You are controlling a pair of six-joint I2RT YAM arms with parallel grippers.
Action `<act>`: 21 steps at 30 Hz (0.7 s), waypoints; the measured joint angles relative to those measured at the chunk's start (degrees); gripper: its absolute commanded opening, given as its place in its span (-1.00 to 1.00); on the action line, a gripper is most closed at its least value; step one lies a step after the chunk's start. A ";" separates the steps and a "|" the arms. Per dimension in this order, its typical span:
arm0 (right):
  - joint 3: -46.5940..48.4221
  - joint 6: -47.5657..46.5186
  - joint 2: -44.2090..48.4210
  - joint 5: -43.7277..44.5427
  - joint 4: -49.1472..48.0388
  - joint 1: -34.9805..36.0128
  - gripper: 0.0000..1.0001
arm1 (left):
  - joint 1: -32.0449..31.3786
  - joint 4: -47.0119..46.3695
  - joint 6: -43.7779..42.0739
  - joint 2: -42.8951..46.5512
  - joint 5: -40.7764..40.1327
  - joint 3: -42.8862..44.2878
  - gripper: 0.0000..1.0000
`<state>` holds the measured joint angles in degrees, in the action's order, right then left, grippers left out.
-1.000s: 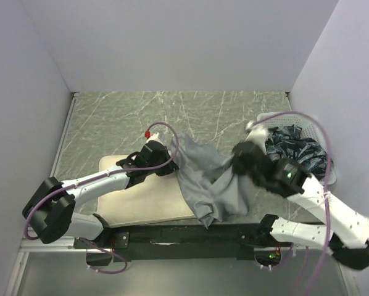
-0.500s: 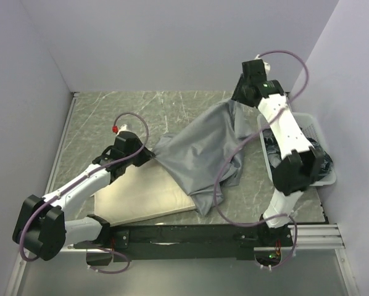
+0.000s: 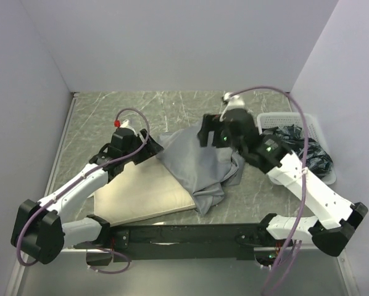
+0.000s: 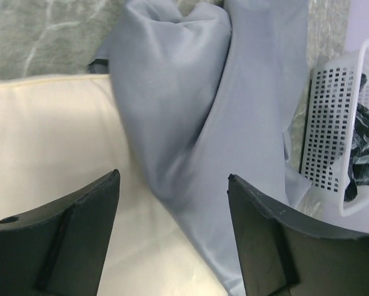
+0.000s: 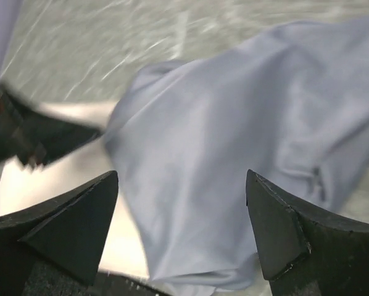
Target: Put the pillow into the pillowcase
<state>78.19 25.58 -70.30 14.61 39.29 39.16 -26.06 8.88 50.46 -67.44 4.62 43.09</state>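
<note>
Pillow: The cream pillow (image 3: 141, 194) lies flat on the grey marbled table (image 3: 104, 114), toward its near left. Most of the pillow's top is bare and in plain sight.
Pillowcase: The grey pillowcase (image 3: 194, 163) sits in loose, deep folds over the pillow's right end and spills off it onto the table. Whether that end is inside the sack or only under it cannot be told.
Left gripper: The left gripper (image 4: 172, 177) hangs over the pillow's far right corner, just where cream fabric meets grey. Its jaws stand wide apart and nothing is pinched between them.
Right gripper: The right gripper (image 5: 181, 176) is poised above the grey folds, to the right of the pillow and past its far edge, facing back toward it. Its jaws are also spread wide, with no cloth caught in them. The wrist view here is blurred.
Basket: A white slotted basket (image 3: 292, 118) stands well to the right of the pillow, on the far side of the grey heap. A dark crumpled bundle (image 3: 298, 148) fills it.
Contact: Seen from the wrist cameras, neither gripper touches the pillow. The pillowcase rests on the pillow and the table under its own weight.
</note>
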 measured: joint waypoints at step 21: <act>-12.46 -2.89 -14.29 4.52 -3.69 10.03 -0.78 | -0.28 16.13 5.62 19.50 -13.44 -11.13 0.19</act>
<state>65.73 22.70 -84.60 19.14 35.59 49.19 -26.35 25.02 56.07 -47.94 -8.82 31.97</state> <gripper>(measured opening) 0.130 0.681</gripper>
